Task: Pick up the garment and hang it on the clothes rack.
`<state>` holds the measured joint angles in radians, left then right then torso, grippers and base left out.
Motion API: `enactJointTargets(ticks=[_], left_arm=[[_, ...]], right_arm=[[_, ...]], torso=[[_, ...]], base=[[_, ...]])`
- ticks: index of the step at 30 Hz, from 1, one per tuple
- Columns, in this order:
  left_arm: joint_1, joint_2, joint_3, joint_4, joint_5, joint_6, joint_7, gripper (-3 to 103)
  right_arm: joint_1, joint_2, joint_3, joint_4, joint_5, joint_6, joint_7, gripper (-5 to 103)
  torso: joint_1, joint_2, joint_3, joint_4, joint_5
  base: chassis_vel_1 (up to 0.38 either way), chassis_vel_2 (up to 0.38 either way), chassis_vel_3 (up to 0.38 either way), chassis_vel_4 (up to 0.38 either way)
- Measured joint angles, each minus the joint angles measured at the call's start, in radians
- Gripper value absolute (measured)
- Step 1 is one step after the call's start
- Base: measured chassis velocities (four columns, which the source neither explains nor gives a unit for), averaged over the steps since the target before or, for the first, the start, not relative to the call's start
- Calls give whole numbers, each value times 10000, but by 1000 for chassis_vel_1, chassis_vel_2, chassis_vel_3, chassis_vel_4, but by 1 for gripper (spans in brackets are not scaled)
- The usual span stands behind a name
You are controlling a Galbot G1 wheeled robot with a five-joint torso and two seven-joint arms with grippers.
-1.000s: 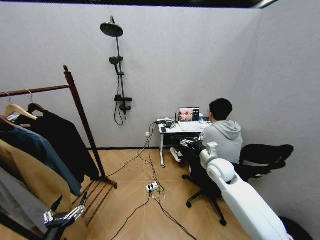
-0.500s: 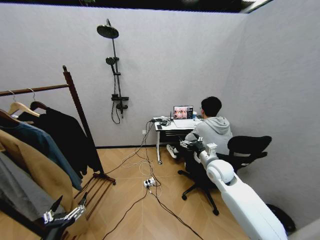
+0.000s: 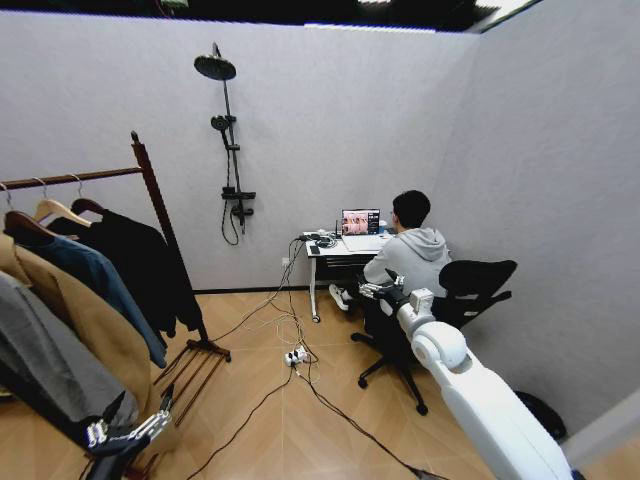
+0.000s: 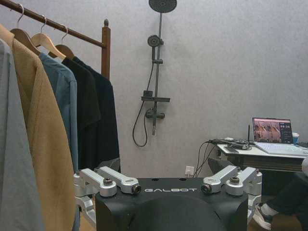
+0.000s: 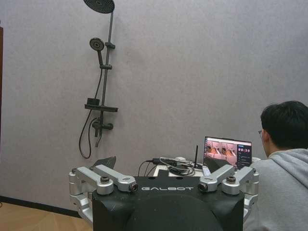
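**Both grippers empty, jacket on the rack**

The left gripper (image 3: 128,432) has its fingers (image 3: 163,401) spread wide, holding nothing, low beside the coats. The right gripper (image 3: 380,290) (held out toward the seated person) also looks open and empty. The black jacket (image 3: 145,262) hangs on the rack (image 3: 160,215), nearest the post.

Left end effector (image 3: 135,425) low, apparently open; right end effector (image 3: 385,290) extended forward.
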<state>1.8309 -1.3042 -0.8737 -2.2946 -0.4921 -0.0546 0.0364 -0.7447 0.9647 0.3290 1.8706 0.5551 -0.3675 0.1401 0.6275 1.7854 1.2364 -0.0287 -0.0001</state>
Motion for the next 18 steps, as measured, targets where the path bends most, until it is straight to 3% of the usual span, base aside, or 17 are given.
enactJointTargets(ticks=[18], left_arm=[[0,0,0,0,0,0,-1,100]], right_arm=[[-72,17,-122,67,14,-34,36,100]], torso=[[4,-1,1,0,4]], base=[[176,-178,-187,171]])
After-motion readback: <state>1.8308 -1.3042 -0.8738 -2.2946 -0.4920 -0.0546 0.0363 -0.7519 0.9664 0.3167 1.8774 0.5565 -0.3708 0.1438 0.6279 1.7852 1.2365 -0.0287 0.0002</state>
